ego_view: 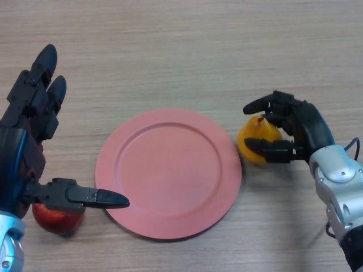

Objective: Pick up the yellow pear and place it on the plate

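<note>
The yellow pear [255, 139] is held a little above the wooden table just right of the pink plate [168, 172], close to its rim. My right hand [297, 128] comes in from the right and has its fingers and thumb curled round the pear from above and below. The plate sits in the middle of the table with nothing on it. My left hand [34, 122] hovers at the far left with straight fingers, its thumb reaching over the plate's left edge.
A red apple [57, 218] rests on the table at the lower left, partly hidden under my left hand's thumb. Bare wooden tabletop [181, 51] stretches beyond the plate.
</note>
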Controlling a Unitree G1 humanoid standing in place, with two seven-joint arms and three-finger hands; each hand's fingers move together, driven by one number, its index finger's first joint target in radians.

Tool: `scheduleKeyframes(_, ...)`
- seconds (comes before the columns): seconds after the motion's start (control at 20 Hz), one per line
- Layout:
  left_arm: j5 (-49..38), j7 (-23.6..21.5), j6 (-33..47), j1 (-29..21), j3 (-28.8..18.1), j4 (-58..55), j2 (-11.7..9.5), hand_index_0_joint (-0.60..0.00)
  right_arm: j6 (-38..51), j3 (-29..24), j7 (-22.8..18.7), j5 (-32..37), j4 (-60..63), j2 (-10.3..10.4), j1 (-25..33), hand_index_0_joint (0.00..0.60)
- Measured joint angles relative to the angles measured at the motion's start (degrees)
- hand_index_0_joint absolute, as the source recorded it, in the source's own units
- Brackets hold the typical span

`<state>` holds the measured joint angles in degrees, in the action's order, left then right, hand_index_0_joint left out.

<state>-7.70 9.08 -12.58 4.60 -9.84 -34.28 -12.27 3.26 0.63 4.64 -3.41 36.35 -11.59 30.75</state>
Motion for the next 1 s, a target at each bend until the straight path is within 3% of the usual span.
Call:
scheduleKeyframes(0.35, 0.0, -0.1, 0.4, -0.4, 0.1, 1.0, 0.0, 0.0, -13.0, 0.7, -0.7, 4.2, -25.1, 0.5, -4.9, 0.6)
scheduleKeyframes(0.4, 0.0, -0.1, 0.4, -0.4, 0.1, 1.0, -0.1, 0.0, -13.6, 3.0, -3.4, 7.4, -28.6, 0.5, -6.2, 0.6)
scheduleKeyframes(0.7, -0.3, -0.1, 0.4, -0.9, 0.0, 1.0, -0.6, 0.0, -13.6, 23.1, -8.6, 8.6, -34.6, 0.7, -9.9, 0.6)
scheduleKeyframes(0.8, -0.4, -0.1, 0.4, -1.1, 0.0, 1.0, -0.6, 0.0, -11.8, 27.1, -12.0, 8.6, -31.6, 0.7, -9.9, 0.6)
scheduleKeyframes(1.0, -0.7, -0.1, 0.4, -1.8, 0.0, 1.1, -0.7, 0.0, -10.1, 29.7, -16.8, 13.6, -25.2, 0.5, -9.7, 0.6)
